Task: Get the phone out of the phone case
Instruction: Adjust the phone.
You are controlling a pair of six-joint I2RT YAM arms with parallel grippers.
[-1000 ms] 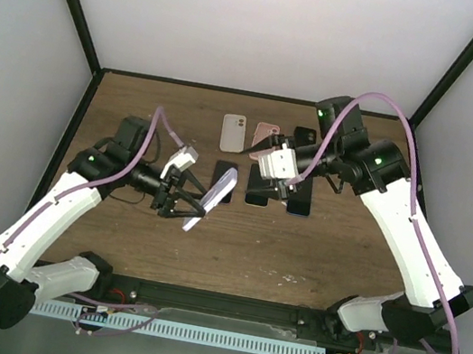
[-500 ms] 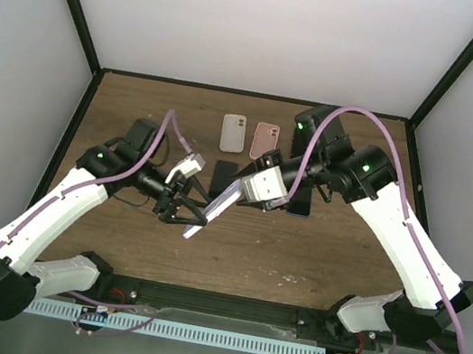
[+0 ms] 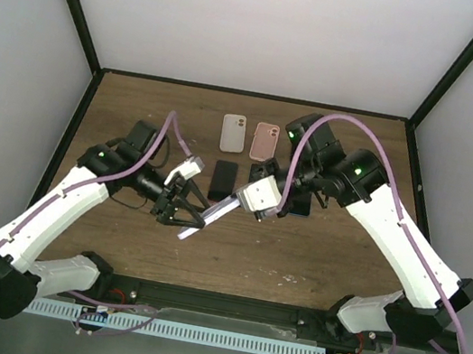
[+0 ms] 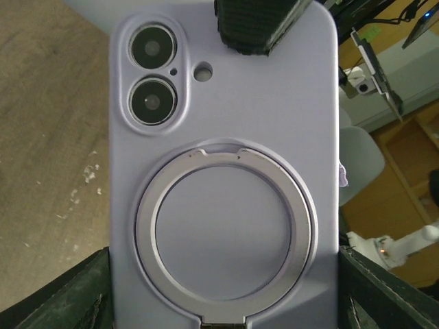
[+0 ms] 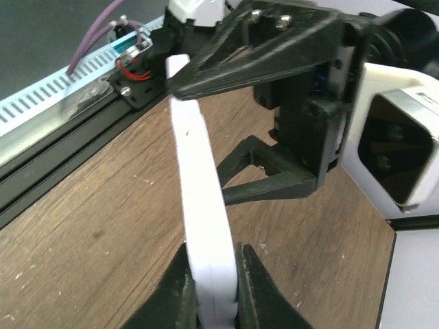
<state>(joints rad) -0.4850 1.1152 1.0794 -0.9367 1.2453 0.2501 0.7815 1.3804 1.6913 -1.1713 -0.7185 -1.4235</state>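
Observation:
A phone in a lavender phone case (image 3: 207,218) hangs tilted above the table between both arms. In the left wrist view the case's back (image 4: 226,137) fills the frame, with two camera lenses and a round ring stand. My left gripper (image 3: 181,212) clamps its two long sides, fingers (image 4: 62,301) showing at the lower corners. My right gripper (image 5: 214,288) is shut on the camera end, pinching front and back, with the phone's edge (image 5: 202,192) seen edge-on. One right fingertip (image 4: 257,24) covers the case's top edge.
A white empty case (image 3: 233,132) and a pink one (image 3: 265,140) lie at the back of the wooden table. A dark phone (image 3: 223,178) lies flat just behind the held phone; another dark one (image 3: 301,209) sits under the right arm. A black rail (image 3: 223,308) lines the near edge.
My right gripper swung left and down from over the dark phones to the held phone's upper end and closed on it. The left gripper kept its hold, shifting slightly.

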